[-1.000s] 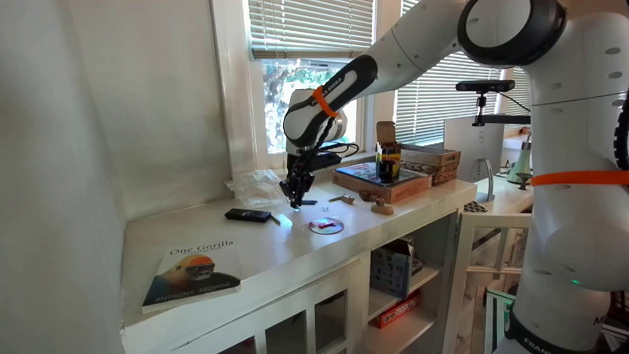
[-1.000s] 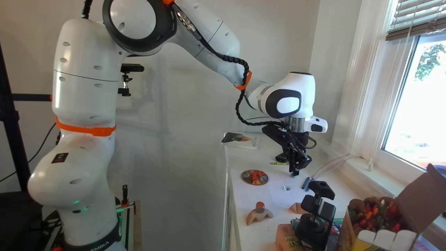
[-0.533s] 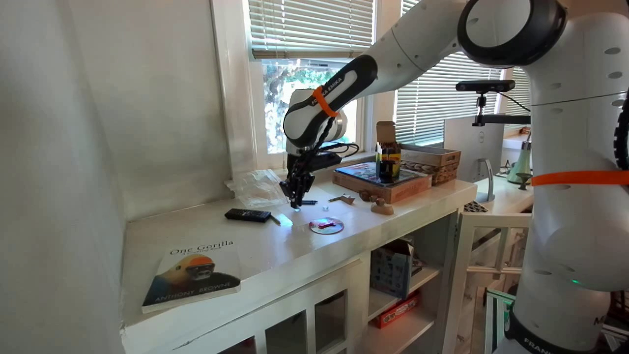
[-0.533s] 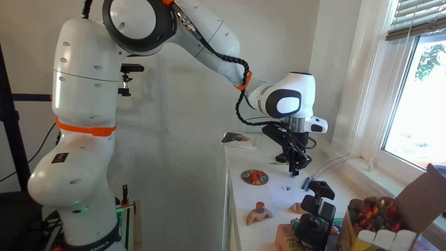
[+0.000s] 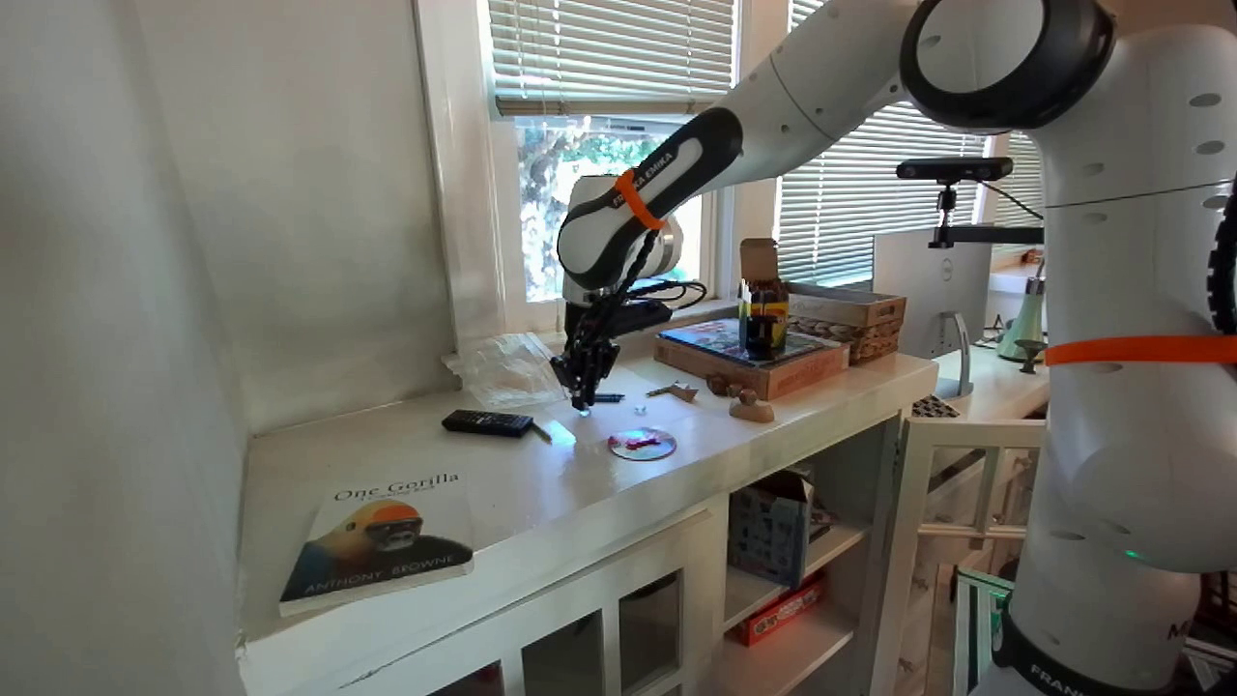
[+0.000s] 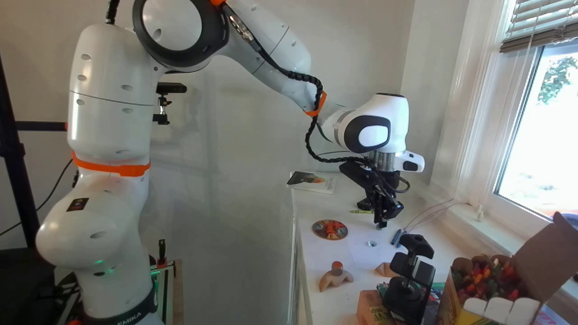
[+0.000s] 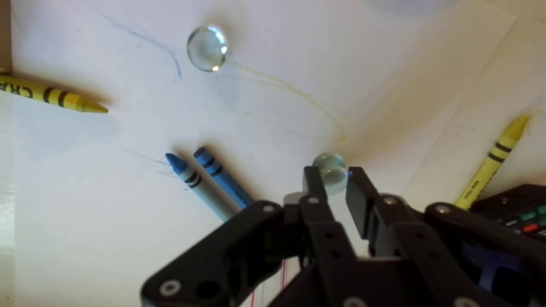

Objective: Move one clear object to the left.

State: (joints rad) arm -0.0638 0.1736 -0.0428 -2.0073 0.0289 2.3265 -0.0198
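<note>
A round clear glass bead [image 7: 329, 160] sits at the tips of my gripper [image 7: 334, 171] in the wrist view. The fingers are drawn close together and the bead fills the gap between them; the left fingertip hides part of its edge. In both exterior views my gripper [image 5: 583, 401] [image 6: 381, 222] points down, with the bead [image 5: 585, 413] [image 6: 378, 227] just under its tips at the counter surface. A second clear bead [image 7: 207, 48] lies on the white paper, apart from the gripper; it also shows in both exterior views [image 5: 640, 410] [image 6: 371, 243].
Blue crayons [image 7: 224, 177] lie left of the gripper in the wrist view. A yellow crayon [image 7: 490, 164] and remote [image 5: 488, 422] lie on the other side. A disc [image 5: 642, 444], wooden figure [image 6: 336, 276], book [image 5: 382, 541], crayon box [image 6: 492, 289] and plastic bag [image 5: 512, 370] stand around.
</note>
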